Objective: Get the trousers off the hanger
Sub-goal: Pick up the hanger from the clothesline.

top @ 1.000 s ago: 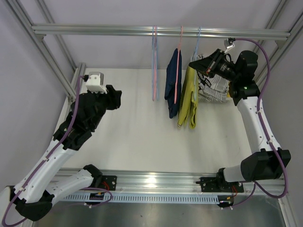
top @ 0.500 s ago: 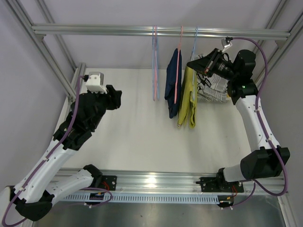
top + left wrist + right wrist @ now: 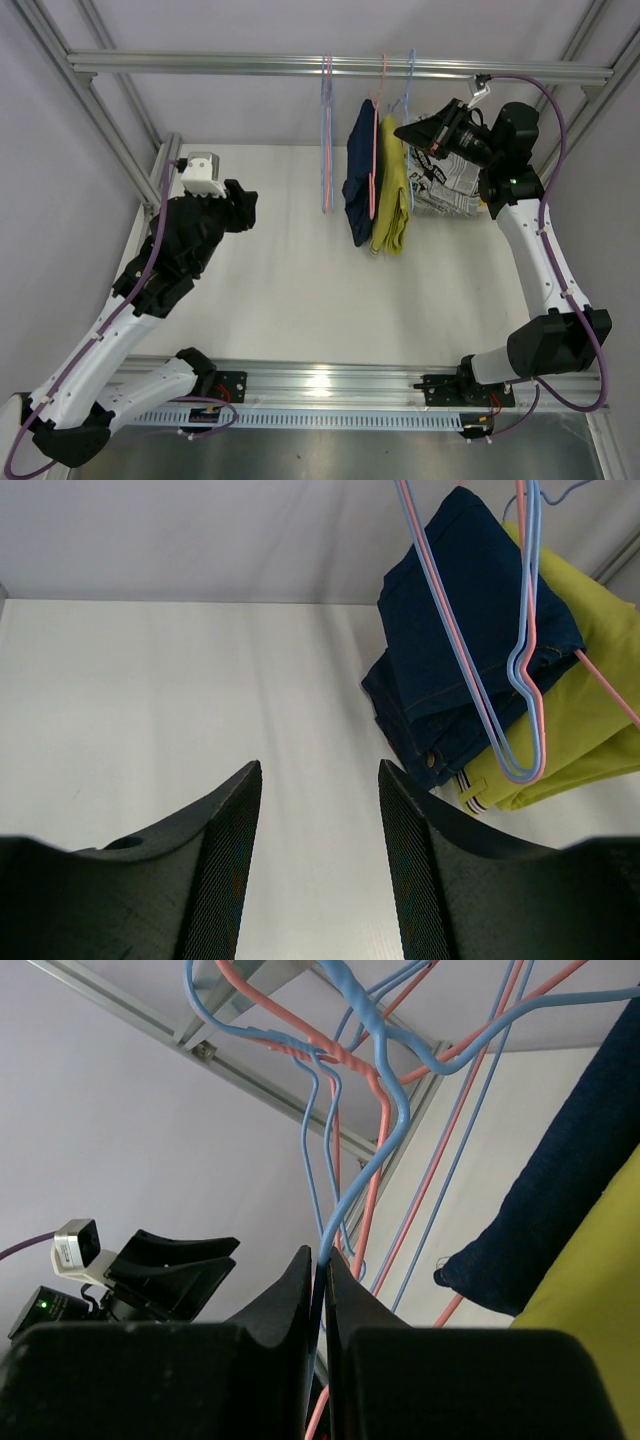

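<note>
Dark navy trousers hang on a pink hanger from the top rail. Mustard-olive trousers hang pressed against them on a blue hanger. My right gripper is shut on that blue hanger's wire, just below its hook. The navy trousers and the mustard-olive ones show at the right of the right wrist view. My left gripper is open and empty over the left of the table. It faces both garments, the navy and the mustard-olive. The black-and-white print trousers hang from the top rail behind my right arm.
An empty pink-and-blue hanger hangs on the rail left of the navy trousers. Aluminium frame posts stand at the back corners, one at the left. The camouflage and bright yellow garments are out of view.
My right gripper has moved left along the rail with the blue hanger. The mustard-olive trousers have swung left and up against the navy ones. The left arm has not moved.
</note>
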You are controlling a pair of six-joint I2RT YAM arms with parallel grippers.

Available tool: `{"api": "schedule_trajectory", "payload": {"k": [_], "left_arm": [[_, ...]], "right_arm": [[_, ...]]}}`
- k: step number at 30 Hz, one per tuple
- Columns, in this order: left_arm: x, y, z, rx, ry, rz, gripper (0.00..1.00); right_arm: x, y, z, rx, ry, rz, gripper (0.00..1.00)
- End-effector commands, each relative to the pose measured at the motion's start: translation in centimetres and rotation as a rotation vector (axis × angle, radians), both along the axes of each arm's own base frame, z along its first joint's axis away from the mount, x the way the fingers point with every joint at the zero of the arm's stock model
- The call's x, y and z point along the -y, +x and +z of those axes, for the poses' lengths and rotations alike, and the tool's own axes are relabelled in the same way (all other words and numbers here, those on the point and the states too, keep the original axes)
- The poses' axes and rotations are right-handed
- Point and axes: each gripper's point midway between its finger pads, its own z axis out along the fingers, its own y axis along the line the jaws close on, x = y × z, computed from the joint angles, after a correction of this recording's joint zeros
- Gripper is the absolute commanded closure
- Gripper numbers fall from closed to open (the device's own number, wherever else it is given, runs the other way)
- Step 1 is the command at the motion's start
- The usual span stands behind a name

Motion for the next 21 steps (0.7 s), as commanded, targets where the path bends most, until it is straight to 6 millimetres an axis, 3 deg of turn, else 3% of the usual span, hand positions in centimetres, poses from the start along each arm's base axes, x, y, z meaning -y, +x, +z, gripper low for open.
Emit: {"api": "schedule_trajectory", "payload": {"k": [1,15,21], "left_arm": [[-0.1,0.1,1.2,0.035,-0.008,-0.002,0.45],[0.2,0.2,1.0,0.027,-0.007,-0.015,0.45],[0.4,0.2,0.9,0.023,-0.006,-0.02,0.45]], "right_arm": [[0.9,-2.2,9.6,0.431,0.01,-0.058,1.0],[1.4,-3.4,12.2,0.486,0.028,-0.08,1.0],[1.8,-4.8,12.9,0.497,0.015,-0.096,1.0]]}}
